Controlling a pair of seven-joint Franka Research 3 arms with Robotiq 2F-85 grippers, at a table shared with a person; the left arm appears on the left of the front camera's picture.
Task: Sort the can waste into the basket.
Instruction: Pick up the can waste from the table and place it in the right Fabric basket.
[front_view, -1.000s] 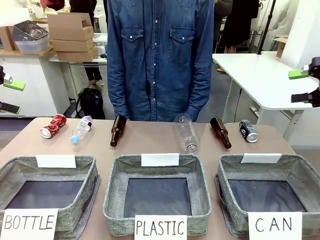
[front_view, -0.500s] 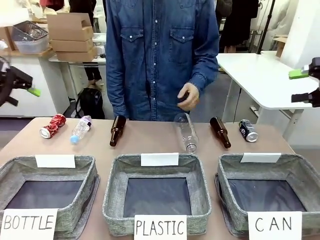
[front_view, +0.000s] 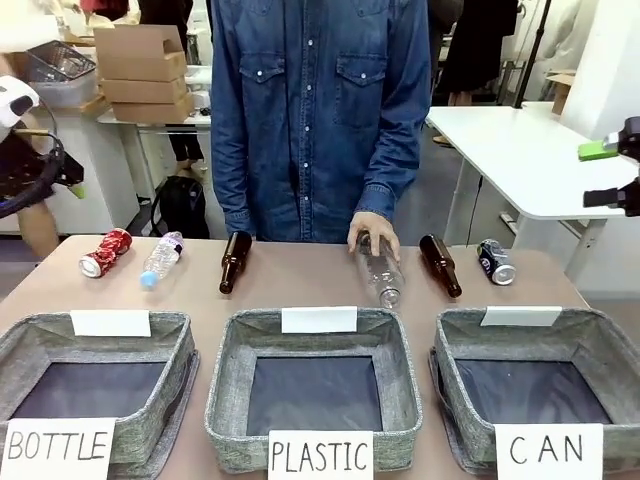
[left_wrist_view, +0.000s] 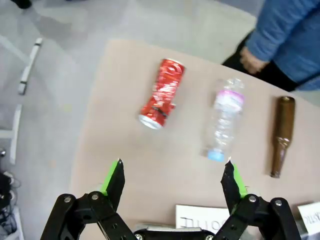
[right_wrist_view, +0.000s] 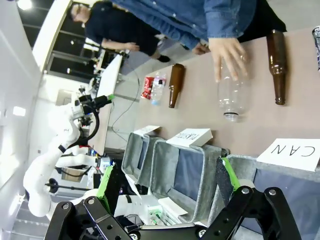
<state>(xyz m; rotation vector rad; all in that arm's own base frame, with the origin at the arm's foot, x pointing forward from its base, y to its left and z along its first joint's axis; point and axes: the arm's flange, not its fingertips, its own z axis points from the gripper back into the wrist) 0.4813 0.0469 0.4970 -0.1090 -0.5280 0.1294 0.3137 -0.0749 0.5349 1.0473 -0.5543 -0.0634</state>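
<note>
Left gripper (left_wrist_view: 174, 167), spread wide and empty, points toward the red can (left_wrist_view: 161, 93) at far left — it could snag the plastic bottle (left_wrist_view: 222, 120) alongside; the dark can (front_view: 496, 262) lies behind the CAN basket (front_view: 598, 335), right gripper (right_wrist_view: 165, 167) likewise spread, empty.

Dented cans, grey basket
The red can (front_view: 106, 252) lies on its side mid-left, the dark can (front_view: 496, 262) mid-right, the CAN basket (front_view: 447, 385) lower right.

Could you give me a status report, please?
Left gripper open, facing red can. Right gripper open, off to side. Dark can on table, outside basket. Person's hand on clear bottle.
</note>
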